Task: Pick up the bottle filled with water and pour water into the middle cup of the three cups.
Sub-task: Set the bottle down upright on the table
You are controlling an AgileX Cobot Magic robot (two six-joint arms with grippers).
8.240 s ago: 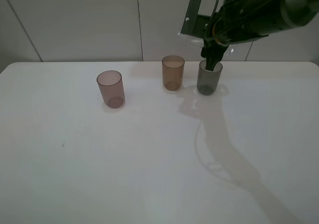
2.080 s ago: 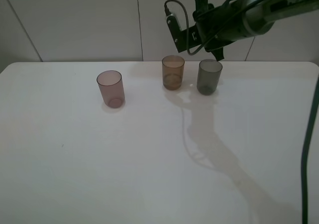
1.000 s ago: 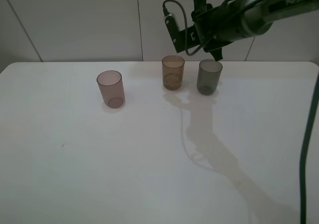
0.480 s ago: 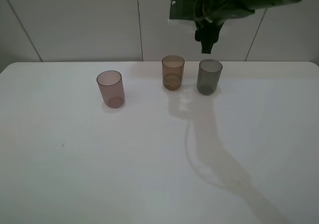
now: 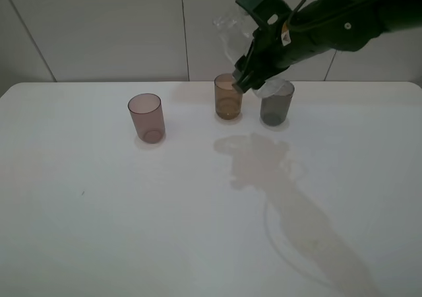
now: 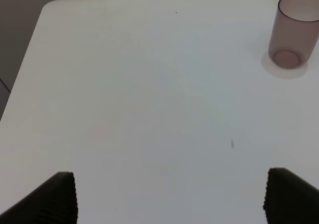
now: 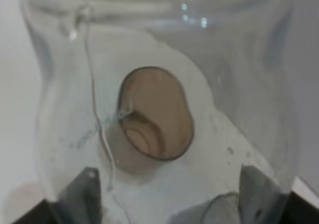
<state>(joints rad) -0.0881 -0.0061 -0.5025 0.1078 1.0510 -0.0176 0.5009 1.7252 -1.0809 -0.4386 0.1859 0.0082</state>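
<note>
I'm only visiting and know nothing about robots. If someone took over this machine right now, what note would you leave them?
Left gripper: open, empty, above the table, with the pink cup in its camera's view.
Right gripper: shut on the bottle, holding it tilted in the air over the amber cup.
Cups: all three upright; the amber one is in the middle, with the grey cup close beside it.
Done: bottle picked up and brought to the middle cup.
Left: no stream of water is visible and the amber cup's level cannot be judged, but the bottle is being turned back upright, so set it down on the table.
</note>
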